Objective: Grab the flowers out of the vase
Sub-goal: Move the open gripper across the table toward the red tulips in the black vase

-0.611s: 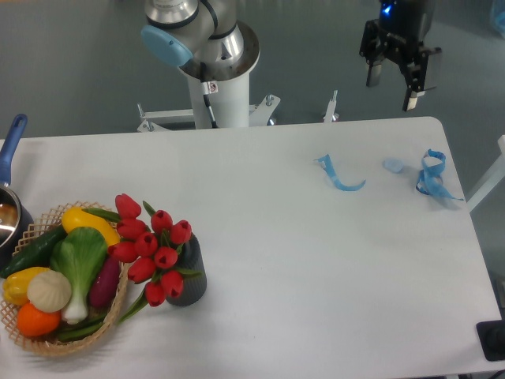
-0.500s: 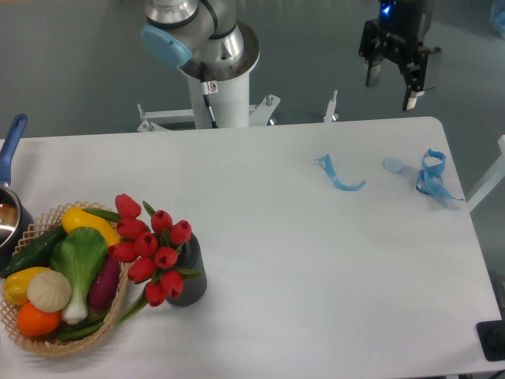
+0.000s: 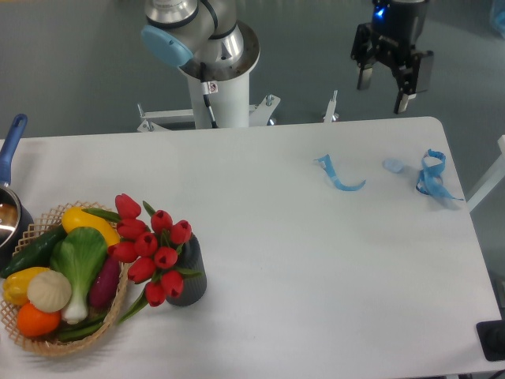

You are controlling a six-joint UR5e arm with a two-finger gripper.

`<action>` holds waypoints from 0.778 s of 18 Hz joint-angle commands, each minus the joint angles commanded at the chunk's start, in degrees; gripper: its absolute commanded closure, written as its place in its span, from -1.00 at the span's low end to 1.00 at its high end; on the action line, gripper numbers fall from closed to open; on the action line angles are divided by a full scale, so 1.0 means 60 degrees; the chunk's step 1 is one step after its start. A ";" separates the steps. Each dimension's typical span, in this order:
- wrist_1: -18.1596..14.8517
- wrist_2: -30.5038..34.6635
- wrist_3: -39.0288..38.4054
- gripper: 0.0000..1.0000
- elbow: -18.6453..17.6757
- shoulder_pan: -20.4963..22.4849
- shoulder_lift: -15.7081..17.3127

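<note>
Above the table's (image 3: 260,189) far edge, gripper (image 3: 383,95) — jaws spread, empty

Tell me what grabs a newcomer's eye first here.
The red flowers at front left, spilling from a dark vase and leaning over a basket of bright vegetables. Next, the black tool, open, high beyond the table's far right edge, above blue tape scraps.

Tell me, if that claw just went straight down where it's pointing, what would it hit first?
Probably the table's far edge or the floor just behind it; depth is unclear. The open gripper has nothing else below.
</note>
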 joint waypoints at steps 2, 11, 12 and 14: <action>0.0102 -0.0176 -0.0471 -1.00 -0.0160 -0.0059 0.0073; 0.0117 -0.1891 -0.2186 -1.00 -0.1289 -0.0745 0.0191; 0.0132 -0.1891 -0.2346 -1.00 -0.1289 -0.0820 0.0147; 0.0467 -0.2036 -0.2625 -1.00 -0.1377 -0.1068 0.0016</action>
